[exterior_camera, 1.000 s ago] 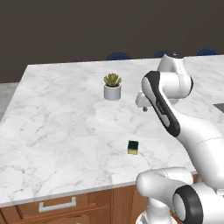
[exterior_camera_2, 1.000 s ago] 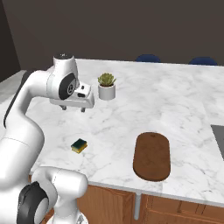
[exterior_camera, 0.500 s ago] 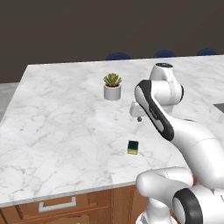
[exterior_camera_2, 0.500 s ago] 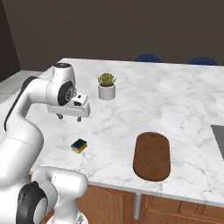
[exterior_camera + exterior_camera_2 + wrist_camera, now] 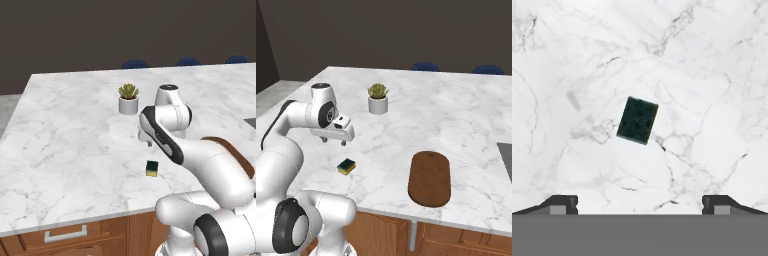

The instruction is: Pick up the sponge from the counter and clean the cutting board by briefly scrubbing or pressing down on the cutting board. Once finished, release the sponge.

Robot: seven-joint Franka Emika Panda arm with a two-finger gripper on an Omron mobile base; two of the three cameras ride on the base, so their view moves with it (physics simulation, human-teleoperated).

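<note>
The sponge lies flat on the white marble counter near its front edge, dark green layer up and yellow below. My gripper hangs open a little above the counter, just behind the sponge, with nothing between its fingers. In the hand view the sponge shows as a dark green rectangle, slightly turned, ahead of the gripper and between its widely spread fingertips. The reddish-brown cutting board lies to the sponge's right near the front edge. In the left base view the sponge sits just below the gripper, and the arm partly hides the cutting board.
A small succulent in a white pot stands farther back on the counter. A dark recess cuts into the counter at the right edge. Blue chair tops show beyond the far edge. Wooden cabinets sit below the front edge.
The arm has swung down and toward the front of the counter, bringing the gripper close over the sponge. Its jaws have stayed just as wide open. The sponge and board have not moved.
</note>
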